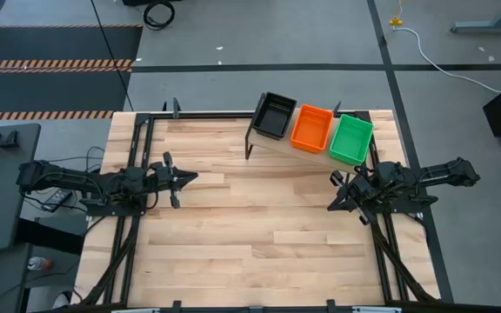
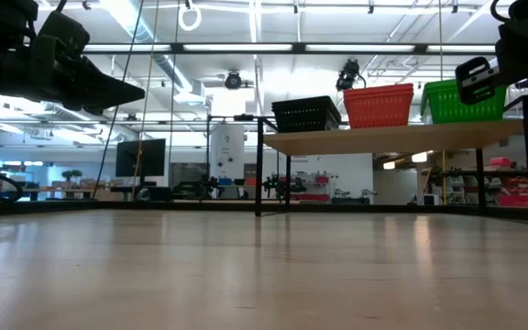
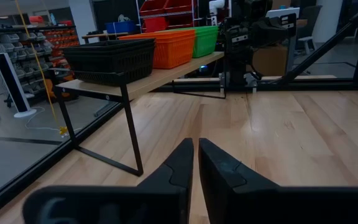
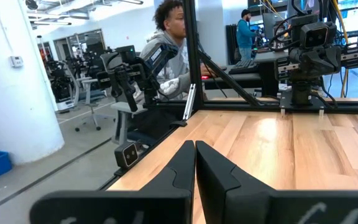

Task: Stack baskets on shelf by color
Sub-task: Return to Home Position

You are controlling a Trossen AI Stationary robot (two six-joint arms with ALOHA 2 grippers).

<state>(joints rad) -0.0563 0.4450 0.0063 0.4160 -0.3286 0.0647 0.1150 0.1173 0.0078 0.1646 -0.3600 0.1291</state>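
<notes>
Three baskets stand in a row on the shelf (image 1: 316, 149) at the table's far right: black (image 1: 274, 115), orange (image 1: 311, 128) and green (image 1: 351, 137). In the low view they show as black (image 2: 305, 114), orange (image 2: 377, 104) and green (image 2: 461, 100) on the plank (image 2: 392, 139); whether each is a single basket or a stack cannot be told. My left gripper (image 1: 193, 177) hovers shut over the table's left half, pointing right. My right gripper (image 1: 331, 193) hovers shut near the table's right edge, just in front of the shelf, pointing left. Both hold nothing.
The slatted wooden tabletop (image 1: 250, 226) spreads between the two arms. The shelf's thin black legs (image 2: 258, 174) stand on it at the far right. A person (image 4: 169, 50) sits beyond the table's left side, seen in the right wrist view.
</notes>
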